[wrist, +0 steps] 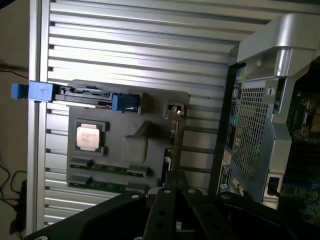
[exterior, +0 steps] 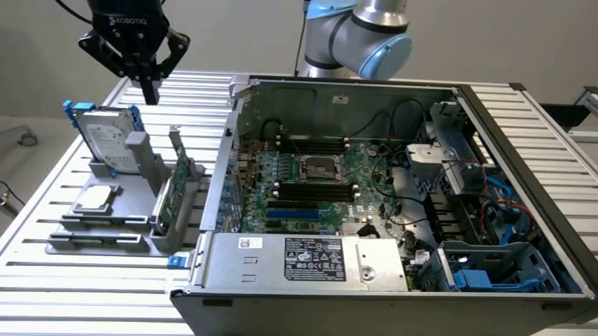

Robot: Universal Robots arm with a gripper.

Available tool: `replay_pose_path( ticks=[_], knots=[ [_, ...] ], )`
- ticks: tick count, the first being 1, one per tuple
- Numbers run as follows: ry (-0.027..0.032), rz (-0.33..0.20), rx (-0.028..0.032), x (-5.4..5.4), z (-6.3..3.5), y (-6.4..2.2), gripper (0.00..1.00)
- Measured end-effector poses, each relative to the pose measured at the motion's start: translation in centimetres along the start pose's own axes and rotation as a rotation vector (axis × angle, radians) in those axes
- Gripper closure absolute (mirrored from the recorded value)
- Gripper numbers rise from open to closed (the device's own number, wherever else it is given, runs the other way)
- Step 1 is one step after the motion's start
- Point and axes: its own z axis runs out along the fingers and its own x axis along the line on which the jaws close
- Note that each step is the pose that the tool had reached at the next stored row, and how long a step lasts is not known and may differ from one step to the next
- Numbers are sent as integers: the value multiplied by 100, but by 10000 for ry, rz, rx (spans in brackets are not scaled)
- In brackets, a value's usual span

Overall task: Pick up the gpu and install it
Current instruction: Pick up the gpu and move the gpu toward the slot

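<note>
A slatted aluminium desk (exterior: 56, 280) carries everything. Most of it is taken up by an open computer case (exterior: 374, 308) lying on its side, its motherboard (exterior: 309, 182) exposed, with cables and drive bays towards the exterior view's right. Behind the case rises the grey and blue Universal Robots arm (exterior: 360, 35). On the exterior view's left, just beside the case, sits a grey parts holder (exterior: 103, 231). At the holder's far end a silver hard drive (exterior: 105, 140) with blue rails stands upright. The gpu (exterior: 173, 192) stands on edge in a slot along the side of the holder nearest the case, green circuit board facing the case; from the wrist view it appears edge-on as a thin line (wrist: 174, 135) with its silver bracket at the far end. The black hand (exterior: 150, 94) hangs in the air above the holder, clear of the parts, its fingers pressed together and pinching nothing; in the wrist view its tips (wrist: 172, 180) line up with the gpu's edge. A small square silver processor chip (exterior: 98, 199) lies flat in a holder pocket below the hard drive.
</note>
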Motion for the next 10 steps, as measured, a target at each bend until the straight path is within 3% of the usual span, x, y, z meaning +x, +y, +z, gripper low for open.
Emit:
replay_pose_path(
  ticks=[9,10],
  knots=[
    [-7,-115,5,0,0,1,88],
    [-7,-127,5,0,0,2,83]
  ],
)
